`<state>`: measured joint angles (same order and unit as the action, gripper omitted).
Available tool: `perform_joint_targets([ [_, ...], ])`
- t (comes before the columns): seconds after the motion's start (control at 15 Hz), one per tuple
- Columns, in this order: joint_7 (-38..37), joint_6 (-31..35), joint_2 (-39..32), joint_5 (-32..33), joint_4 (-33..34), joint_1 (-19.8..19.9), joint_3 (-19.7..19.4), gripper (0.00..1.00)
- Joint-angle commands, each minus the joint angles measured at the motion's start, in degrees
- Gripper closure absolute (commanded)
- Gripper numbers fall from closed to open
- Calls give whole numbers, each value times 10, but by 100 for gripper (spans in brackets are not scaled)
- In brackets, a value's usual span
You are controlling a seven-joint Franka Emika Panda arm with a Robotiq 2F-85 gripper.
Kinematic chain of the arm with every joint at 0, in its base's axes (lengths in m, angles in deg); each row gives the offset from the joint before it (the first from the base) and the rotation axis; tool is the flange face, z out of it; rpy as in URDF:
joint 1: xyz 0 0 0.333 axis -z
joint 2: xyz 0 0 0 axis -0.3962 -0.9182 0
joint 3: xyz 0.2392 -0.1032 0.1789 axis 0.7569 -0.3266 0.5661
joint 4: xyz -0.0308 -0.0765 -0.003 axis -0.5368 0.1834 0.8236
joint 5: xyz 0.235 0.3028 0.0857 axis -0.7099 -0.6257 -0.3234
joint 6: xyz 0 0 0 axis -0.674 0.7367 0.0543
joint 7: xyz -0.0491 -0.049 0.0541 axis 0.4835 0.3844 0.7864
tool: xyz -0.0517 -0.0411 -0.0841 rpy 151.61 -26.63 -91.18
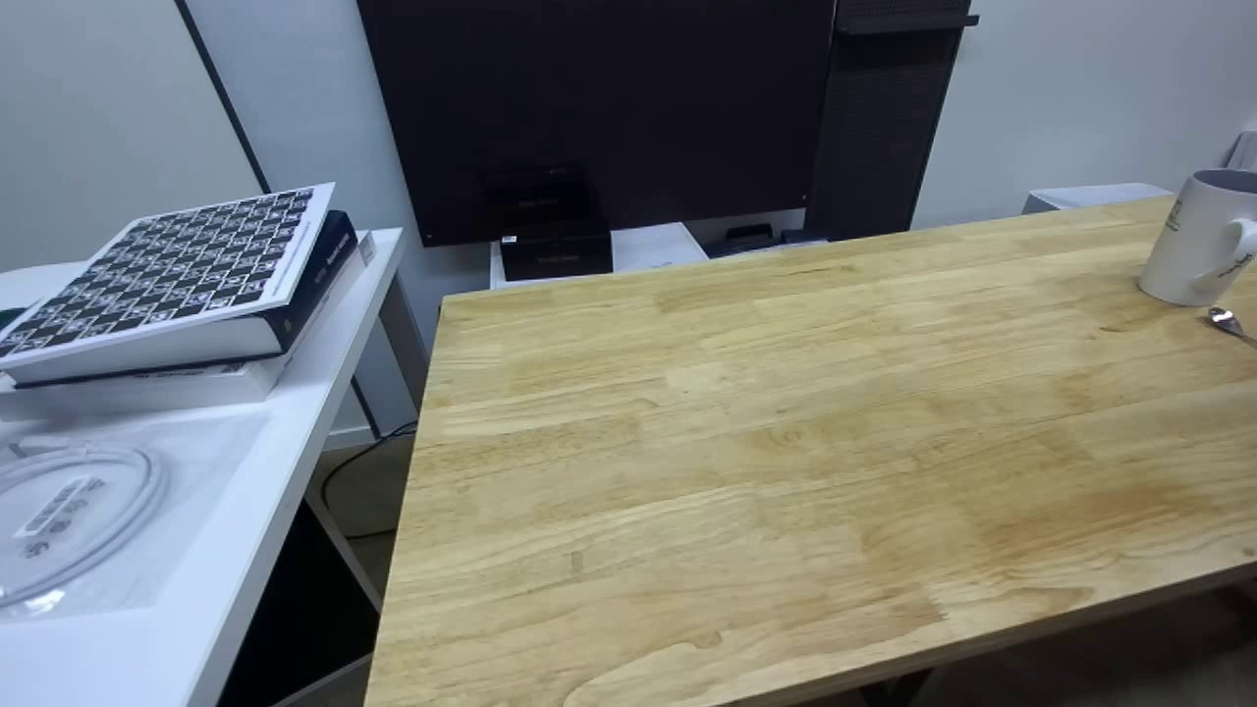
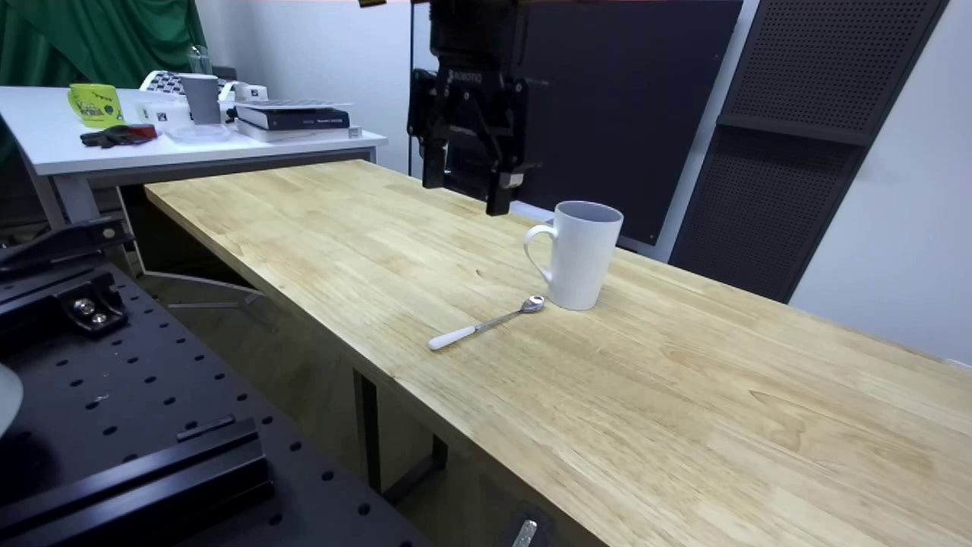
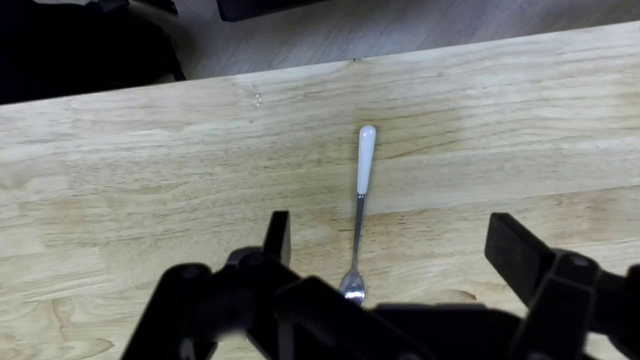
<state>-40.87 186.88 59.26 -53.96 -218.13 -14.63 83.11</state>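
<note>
My gripper [image 2: 466, 190] hangs open above the wooden table [image 2: 683, 365], nothing between its fingers. Below it lies a spoon with a white handle [image 3: 366, 155] and a metal bowl [image 3: 353, 286], flat on the wood. Seen from the wrist, the spoon's metal neck shows in the gap between the fingers, closer to the left one; the gripper body covers the tip of the bowl. A tall white mug [image 2: 583, 258] stands upright beside the spoon's bowl, its handle towards the gripper's side in that exterior view. At the edge of an exterior view the mug [image 1: 1190, 245] and spoon bowl [image 1: 1224, 319] also show.
A white side table [image 2: 228, 156] bears stacked books [image 2: 292, 118], a yellow-green packet [image 2: 96, 105], a grey cup [image 2: 201, 99] and a bagged cable coil [image 1: 88, 511]. A black perforated bench [image 2: 190, 456] runs along the near side. A large dark panel [image 1: 609, 108] stands behind the wooden table.
</note>
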Motion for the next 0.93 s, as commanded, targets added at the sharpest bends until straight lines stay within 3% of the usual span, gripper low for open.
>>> perform_joint_targets([
  [0.0, -27, 60, -48, 6, 8, -5, -6, 0],
  [0.87, -19, 197, -242, -32, 54, -42, -6, 0],
])
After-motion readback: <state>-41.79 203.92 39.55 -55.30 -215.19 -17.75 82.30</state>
